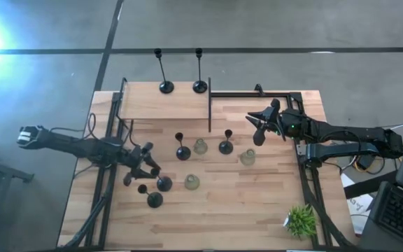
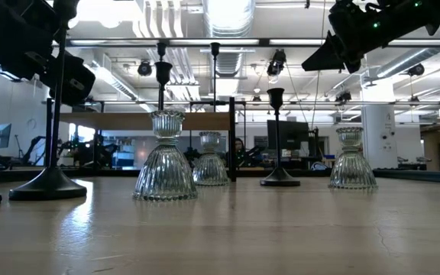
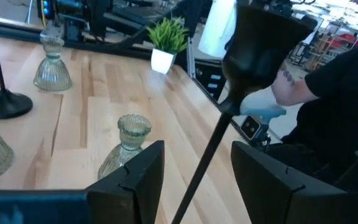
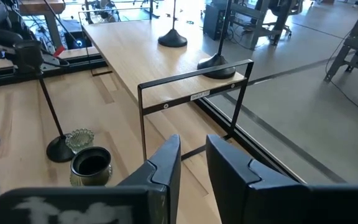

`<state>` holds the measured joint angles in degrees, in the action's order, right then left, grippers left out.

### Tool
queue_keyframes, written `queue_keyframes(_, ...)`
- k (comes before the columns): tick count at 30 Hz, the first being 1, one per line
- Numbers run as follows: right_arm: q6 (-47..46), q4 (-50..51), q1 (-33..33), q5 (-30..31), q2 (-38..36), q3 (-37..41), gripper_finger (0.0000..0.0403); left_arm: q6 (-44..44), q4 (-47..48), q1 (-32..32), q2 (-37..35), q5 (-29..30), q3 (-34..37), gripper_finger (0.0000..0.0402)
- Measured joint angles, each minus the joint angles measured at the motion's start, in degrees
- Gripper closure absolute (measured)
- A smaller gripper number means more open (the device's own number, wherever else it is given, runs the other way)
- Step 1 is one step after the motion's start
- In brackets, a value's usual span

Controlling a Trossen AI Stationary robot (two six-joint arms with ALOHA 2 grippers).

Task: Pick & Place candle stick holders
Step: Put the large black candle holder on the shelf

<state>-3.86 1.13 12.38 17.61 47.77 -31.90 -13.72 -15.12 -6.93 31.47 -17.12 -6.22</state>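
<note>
Several candle stick holders stand on the wooden table: short black ones [image 1: 182, 152] [image 1: 226, 147] [image 1: 154, 199] and pale glass ones [image 1: 200, 146] [image 1: 248, 157] [image 1: 192, 182]. Two tall black ones [image 1: 166, 86] [image 1: 200, 86] stand on the raised shelf at the far edge. My left gripper [image 3: 197, 149] is open at the near left, one finger on either side of a black holder's thin stem [image 3: 207, 149], with a gap on both sides. That holder's base [image 2: 48, 187] rests on the table. My right gripper [image 4: 193, 146] hovers at the far right, slightly open and empty.
A metal-framed wooden shelf [image 4: 194, 78] stands at the table's far edge, in front of my right gripper. A small green potted plant [image 1: 301, 220] sits at the near right corner. A person's hand [image 3: 278, 93] and dark sleeve show beyond the table's edge.
</note>
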Motion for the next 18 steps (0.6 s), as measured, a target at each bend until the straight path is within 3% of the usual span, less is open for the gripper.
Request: queue_keyframes(18, 0.0, 0.02, 0.0, 0.04, 0.0, 0.0, 0.0322, 1.84, -6.91, -0.12, 4.49, -3.02, -0.02, 0.0214)
